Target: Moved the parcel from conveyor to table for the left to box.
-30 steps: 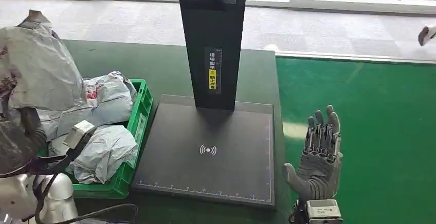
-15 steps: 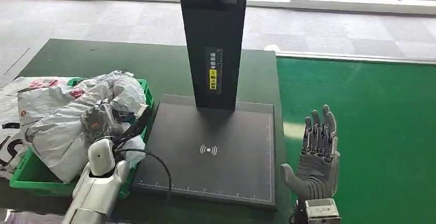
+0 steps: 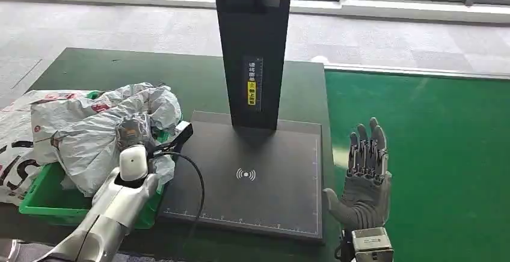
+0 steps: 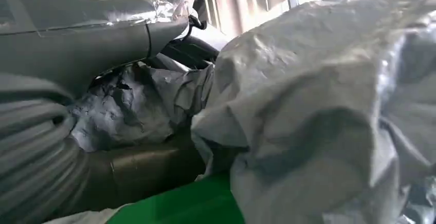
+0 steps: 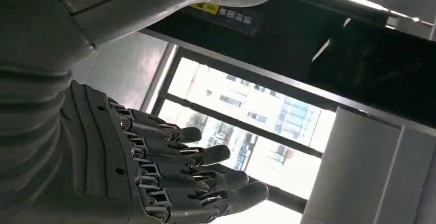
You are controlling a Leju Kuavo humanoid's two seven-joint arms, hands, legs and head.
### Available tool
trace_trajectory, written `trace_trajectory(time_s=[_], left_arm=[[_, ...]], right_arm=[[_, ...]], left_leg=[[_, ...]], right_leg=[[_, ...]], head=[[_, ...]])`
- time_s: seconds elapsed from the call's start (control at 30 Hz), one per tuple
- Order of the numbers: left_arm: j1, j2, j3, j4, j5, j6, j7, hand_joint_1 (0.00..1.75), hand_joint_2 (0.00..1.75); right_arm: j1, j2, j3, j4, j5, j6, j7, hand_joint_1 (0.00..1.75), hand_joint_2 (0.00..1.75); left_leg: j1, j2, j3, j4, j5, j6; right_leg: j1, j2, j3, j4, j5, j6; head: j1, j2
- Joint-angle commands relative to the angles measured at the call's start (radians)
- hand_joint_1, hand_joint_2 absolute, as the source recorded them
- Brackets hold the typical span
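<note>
Several crumpled grey plastic parcels (image 3: 90,133) are heaped in a green crate (image 3: 42,205) at the left of the table. My left hand (image 3: 135,131) is pushed into that heap from the near side. In the left wrist view, wrinkled grey parcel film (image 4: 144,106) lies pinched between the thumb and a dark finger (image 4: 144,167), with a bigger parcel (image 4: 319,106) bulging beside it above the crate's green wall (image 4: 190,208). My right hand (image 3: 365,175) stands upright and empty to the right of the scanner plate, fingers spread (image 5: 154,167).
A black scanner plate (image 3: 252,154) lies mid-table, with a tall black column (image 3: 252,45) rising from its far edge. A dark cable (image 3: 195,184) loops from my left wrist over the plate's near left corner. A bright green surface (image 3: 433,154) lies to the right.
My left arm brought a grey parcel down from high on the left into the crate's heap. The right hand barely shifted. The camera tilted slightly.
</note>
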Motion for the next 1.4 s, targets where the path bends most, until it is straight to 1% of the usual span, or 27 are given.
trace_trajectory(time_s=[0.03,0.07,0.1,0.13,0.17,0.2,0.23,0.27,0.3,0.33,0.37,0.4,0.43,0.47,0.53,0.6,0.63,0.8,0.83,0.9,0.93,1.03,1.1,1.3,1.4], left_arm=[[-0.014,0.013,-0.058,0.129,-0.042,-0.010,-0.014,1.75,1.75],[-0.003,0.011,-0.055,0.117,-0.042,0.003,-0.018,1.75,1.75],[0.008,0.010,-0.054,0.097,-0.042,0.036,-0.015,1.26,1.75],[0.028,0.010,-0.061,0.060,-0.042,0.096,0.010,0.03,1.75],[0.036,0.011,-0.068,0.044,-0.042,0.107,0.016,0.00,1.75],[0.053,0.013,-0.074,0.009,-0.042,0.114,0.021,0.00,1.75],[0.064,0.013,-0.075,-0.018,-0.042,0.120,0.022,0.00,1.75],[0.077,0.014,-0.079,-0.050,-0.042,0.146,0.028,0.00,1.75],[0.077,0.014,-0.079,-0.050,-0.042,0.146,0.028,0.00,0.00],[0.093,0.019,-0.092,-0.095,-0.042,0.203,0.048,0.00,0.00],[0.093,0.019,-0.092,-0.095,-0.042,0.203,0.048,0.00,0.00],[0.106,0.022,-0.092,-0.129,-0.042,0.232,0.056,0.00,0.00],[0.112,0.022,-0.088,-0.146,-0.042,0.246,0.054,0.00,0.00],[0.112,0.022,-0.088,-0.146,-0.042,0.246,0.054,0.00,0.00],[0.112,0.022,-0.088,-0.146,-0.042,0.246,0.054,0.00,0.00],[0.112,0.022,-0.088,-0.146,-0.042,0.246,0.054,0.00,0.00],[0.112,0.022,-0.088,-0.146,-0.042,0.246,0.054,0.00,0.00],[0.112,0.022,-0.088,-0.146,-0.042,0.246,0.054,0.00,0.00],[0.112,0.022,-0.088,-0.146,-0.042,0.246,0.054,0.00,0.00],[0.112,0.022,-0.088,-0.146,-0.042,0.246,0.054,0.00,0.00],[0.127,0.026,-0.085,-0.179,-0.042,0.346,0.062,0.00,0.00],[0.168,0.037,-0.070,-0.283,-0.042,0.436,0.066,0.00,0.00],[0.204,0.049,-0.058,-0.363,-0.042,0.447,0.070,0.00,0.00],[0.218,0.046,-0.055,-0.386,-0.042,0.447,0.066,0.00,0.00],[0.223,0.037,-0.033,-0.394,-0.042,0.447,0.043,0.00,0.00]], right_arm=[[-0.024,-0.001,-0.039,0.038,-0.013,-0.013,-0.003,0.00,1.75],[-0.024,-0.009,-0.032,0.041,-0.021,-0.025,-0.003,0.00,1.75],[-0.022,-0.011,-0.030,0.042,-0.022,-0.034,-0.003,0.00,1.75],[-0.018,-0.016,-0.024,0.040,-0.026,-0.047,-0.003,0.00,1.75],[-0.015,-0.017,-0.023,0.038,-0.025,-0.051,-0.003,0.00,1.75],[-0.010,-0.016,-0.019,0.032,-0.023,-0.055,-0.003,0.00,1.75],[-0.007,-0.013,-0.019,0.028,-0.020,-0.056,-0.003,0.00,1.75],[-0.003,-0.009,-0.021,0.023,-0.017,-0.058,-0.003,0.00,1.75],[-0.003,-0.009,-0.021,0.023,-0.017,-0.058,-0.003,0.00,1.75],[0.009,-0.001,-0.024,0.011,-0.012,-0.062,-0.003,0.00,1.75],[0.009,-0.001,-0.024,0.011,-0.012,-0.062,-0.003,0.00,1.75],[0.017,0.000,-0.024,0.000,-0.012,-0.064,-0.003,0.00,1.75],[0.021,0.001,-0.025,-0.003,-0.011,-0.066,-0.003,0.00,1.75],[0.021,0.001,-0.025,-0.003,-0.011,-0.066,-0.003,0.00,1.75],[0.021,0.001,-0.025,-0.003,-0.011,-0.066,-0.003,0.00,1.75],[0.021,0.001,-0.025,-0.003,-0.011,-0.066,-0.003,0.00,1.75],[0.021,0.001,-0.025,-0.003,-0.011,-0.066,-0.003,0.00,1.75],[0.021,0.001,-0.025,-0.003,-0.011,-0.066,-0.003,0.00,1.75],[0.021,0.001,-0.025,-0.003,-0.011,-0.066,-0.003,0.00,1.75],[0.021,0.001,-0.025,-0.003,-0.011,-0.066,-0.003,0.00,1.75],[0.028,0.006,-0.028,-0.008,-0.013,-0.075,-0.003,0.00,1.75],[0.042,0.001,-0.018,-0.016,-0.021,-0.088,-0.003,0.00,1.75],[0.044,0.000,-0.015,-0.019,-0.025,-0.094,-0.003,0.00,1.75],[0.054,0.002,-0.020,-0.031,-0.028,-0.101,-0.003,0.00,1.75],[0.063,0.003,-0.020,-0.039,-0.033,-0.104,-0.003,0.00,1.75]], left_leg=[[0.000,0.001,-0.011,-0.001,0.005,0.000],[0.000,0.000,-0.008,0.000,0.003,0.000],[0.000,0.002,-0.008,-0.002,0.005,0.000],[0.000,0.002,-0.011,-0.003,0.006,0.000],[0.000,0.001,-0.009,-0.001,0.004,0.000],[-0.001,0.002,-0.009,-0.003,0.005,-0.001],[0.000,0.001,-0.006,-0.001,0.003,0.000],[-0.001,0.002,-0.009,-0.002,0.005,-0.001],[-0.001,0.004,-0.010,-0.004,0.006,-0.001],[-0.001,0.004,-0.011,-0.005,0.006,-0.001],[-0.001,0.001,-0.006,-0.001,0.003,0.000],[-0.001,0.002,-0.008,-0.002,0.004,-0.001],[-0.001,0.001,-0.007,-0.001,0.003,-0.001],[-0.001,0.002,-0.008,-0.002,0.003,-0.001],[-0.001,0.000,-0.005,0.000,0.001,0.000],[-0.001,0.001,-0.009,-0.002,0.002,0.000],[-0.001,0.000,-0.008,-0.001,0.001,0.000],[-0.001,0.002,-0.011,-0.004,0.004,0.000],[-0.001,0.000,-0.009,-0.001,0.001,0.000],[-0.001,0.002,-0.009,-0.001,0.001,-0.001],[-0.001,0.002,-0.009,-0.001,0.001,-0.001],[-0.001,0.003,-0.011,-0.002,0.001,-0.001],[-0.001,0.004,-0.010,-0.001,0.000,-0.001],[-0.001,0.004,-0.012,-0.001,0.000,-0.002],[0.000,0.004,-0.014,-0.001,0.000,-0.001]], right_leg=[[0.000,0.001,-0.011,0.000,0.005,0.001],[0.000,0.000,-0.008,0.001,0.003,0.000],[0.000,0.002,-0.009,-0.001,0.005,0.001],[-0.001,0.003,-0.012,-0.001,0.007,0.001],[0.000,0.002,-0.009,0.000,0.005,0.001],[-0.001,0.003,-0.010,-0.002,0.006,0.001],[-0.001,0.001,-0.006,0.000,0.003,0.001],[-0.001,0.003,-0.010,-0.001,0.005,0.001],[-0.001,0.005,-0.012,-0.002,0.006,0.001],[-0.001,0.005,-0.013,-0.003,0.007,0.001],[-0.001,0.002,-0.007,0.000,0.003,0.000],[-0.001,0.003,-0.010,-0.001,0.004,0.000],[-0.001,0.002,-0.008,-0.001,0.003,0.001],[-0.001,0.003,-0.010,-0.001,0.004,0.001],[-0.001,0.001,-0.005,0.000,0.001,0.001],[-0.001,0.002,-0.009,-0.002,0.003,0.001],[-0.001,0.001,-0.008,-0.001,0.002,0.001],[-0.002,0.004,-0.012,-0.003,0.005,0.001],[-0.001,0.002,-0.009,-0.001,0.002,0.001],[-0.001,0.004,-0.010,-0.001,0.002,0.000],[-0.001,0.003,-0.010,0.000,0.002,0.000],[-0.001,0.004,-0.013,-0.001,0.003,0.000],[-0.001,0.005,-0.013,0.000,0.002,0.000],[0.000,0.006,-0.014,-0.001,0.002,0.000],[0.000,0.005,-0.016,-0.001,0.002,0.000]], head=[[0.000,0.000],[0.000,0.000],[0.000,0.000],[0.000,0.000],[0.000,0.000],[0.000,0.000],[0.000,0.000],[0.000,0.000],[0.000,0.000],[0.000,0.000],[0.000,0.000],[0.000,0.000],[0.000,0.000],[0.000,0.000],[0.000,0.000],[0.000,0.000],[0.000,0.000],[0.000,0.000],[0.000,0.000],[0.000,0.000],[0.000,0.000],[0.000,0.000],[0.000,0.000],[0.000,0.000],[0.000,0.000]])
